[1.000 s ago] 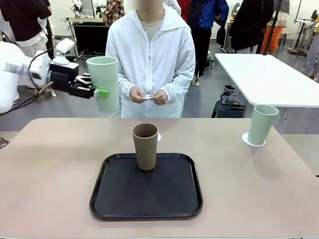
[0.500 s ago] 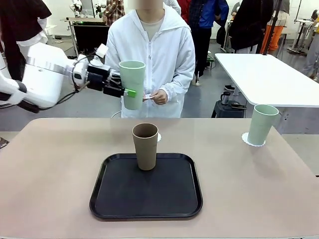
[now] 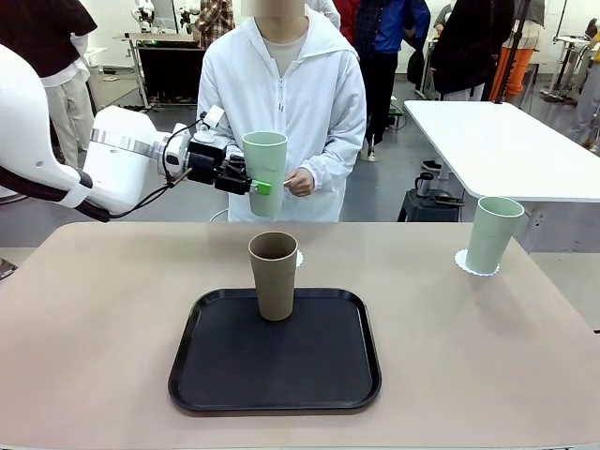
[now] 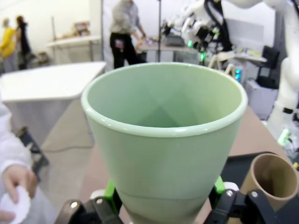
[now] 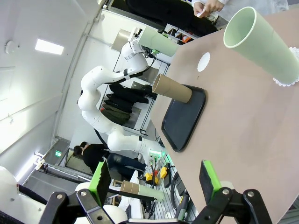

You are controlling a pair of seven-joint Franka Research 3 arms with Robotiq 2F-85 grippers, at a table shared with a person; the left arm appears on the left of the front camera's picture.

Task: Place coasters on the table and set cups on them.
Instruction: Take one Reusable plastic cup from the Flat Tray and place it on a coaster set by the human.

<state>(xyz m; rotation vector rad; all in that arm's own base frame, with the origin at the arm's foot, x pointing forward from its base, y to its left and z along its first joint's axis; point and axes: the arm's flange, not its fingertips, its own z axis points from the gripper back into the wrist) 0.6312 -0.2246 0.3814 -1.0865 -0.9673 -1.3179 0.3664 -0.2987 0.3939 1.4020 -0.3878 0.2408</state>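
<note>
The left tool (image 3: 261, 187) is clamped on the lower body of a pale mint green tapered tumbler (image 3: 265, 172), with its green pads (image 4: 110, 189) pressed to either side. It holds the tumbler upright in the air above the far edge of the beige-pink desk (image 3: 103, 319), near that edge's middle and just in front of the person's hand (image 3: 302, 182). In the left wrist view a hand of the person pinches a small white scalloped paper disc (image 4: 14, 207). A tan-brown tumbler (image 3: 273, 275) stands upright in the far half of a black rounded-square tray (image 3: 277, 370), which sits at the middle of the near edge. Just beyond the tray a bare white scalloped coaster (image 5: 203, 61) lies flat on the desk. Near the far right corner a second mint green tumbler (image 3: 492, 234) stands on its own white coaster (image 3: 466, 262). The right tool (image 5: 154, 179) hangs over the desk's right side — fingers spread wide, gripping nothing.
</note>
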